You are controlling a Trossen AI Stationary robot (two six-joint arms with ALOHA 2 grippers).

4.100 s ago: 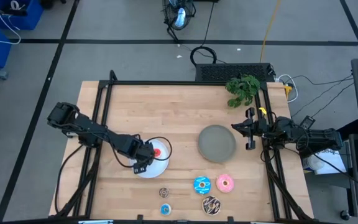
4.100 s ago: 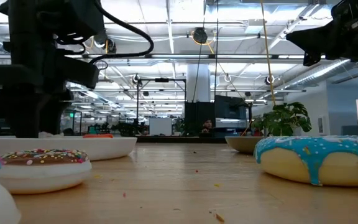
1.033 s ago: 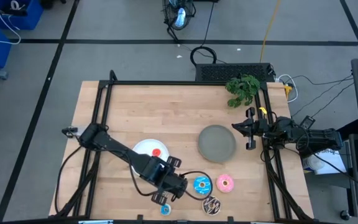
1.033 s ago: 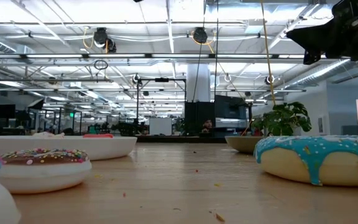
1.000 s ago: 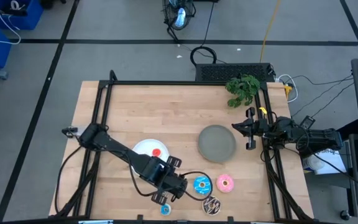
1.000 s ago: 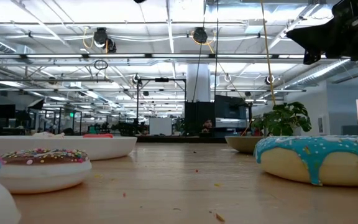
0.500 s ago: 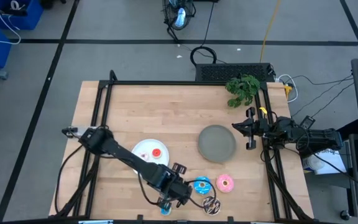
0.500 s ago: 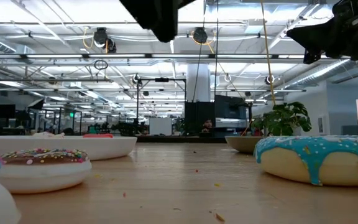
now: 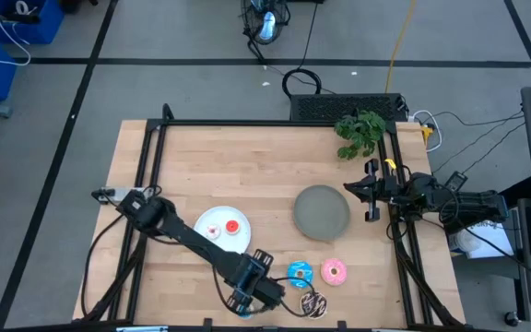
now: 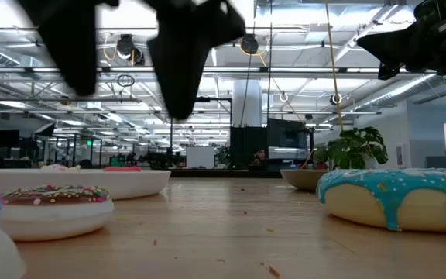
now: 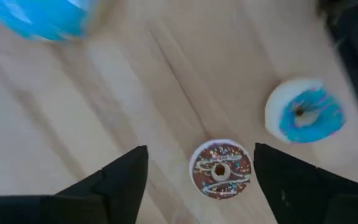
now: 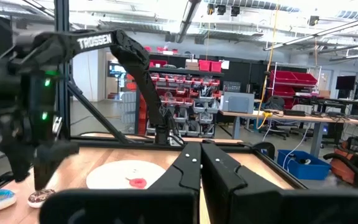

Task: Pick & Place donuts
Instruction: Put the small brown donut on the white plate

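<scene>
Near the table [image 9: 192, 166] edge I hold my left gripper [image 11: 199, 167] wide over the brown donut [image 11: 220, 169] to straddle it

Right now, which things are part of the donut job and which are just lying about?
Job: tiny brown donut, tiny blue donut, blue sprinkled donut, pink donut, chocolate donut, red donut, white plate; left gripper open above the brown one.
Lying about: gray plate, plant; right gripper shut at the table edge.
</scene>
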